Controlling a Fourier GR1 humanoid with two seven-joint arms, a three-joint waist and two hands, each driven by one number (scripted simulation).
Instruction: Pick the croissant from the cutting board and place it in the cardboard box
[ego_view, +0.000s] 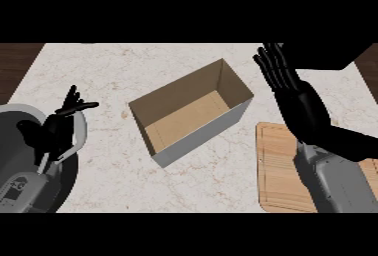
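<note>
The open cardboard box lies at an angle in the middle of the marble counter, and its inside shows nothing in it. At the lower right sits the wooden cutting board, partly covered by my right forearm. No croissant shows anywhere; whether my arm hides it, I cannot tell. My right hand is raised over the counter just right of the box's far corner, fingers straight and pointing away, holding nothing. My left hand rests open at the left edge, fingers up.
The pale marble counter spreads around the box, with dark wood beyond its left and right edges. A dark shape sits at the upper right corner, behind my right hand.
</note>
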